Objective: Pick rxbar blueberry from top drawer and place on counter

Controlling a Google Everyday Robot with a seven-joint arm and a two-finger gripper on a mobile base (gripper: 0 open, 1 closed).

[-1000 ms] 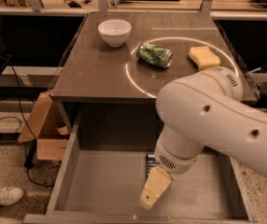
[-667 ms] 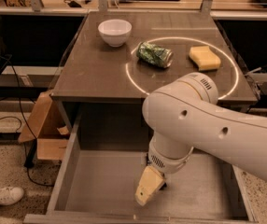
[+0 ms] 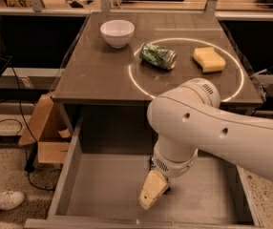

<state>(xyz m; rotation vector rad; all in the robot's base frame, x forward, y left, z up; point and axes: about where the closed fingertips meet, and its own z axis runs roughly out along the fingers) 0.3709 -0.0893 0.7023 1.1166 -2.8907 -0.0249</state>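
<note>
In the camera view, the top drawer is seen pulled out below the table, its flat grey metal floor left bare to the left of the arm, between low straight sides. The gripper is held low over the drawer floor near the front edge; how the jaws stand cannot be told. Only a dark sliver of the rxbar blueberry is shown beside the wrist. A round white bowl, a dented green can and a yellow sponge are spread well apart on the smooth table.
</note>
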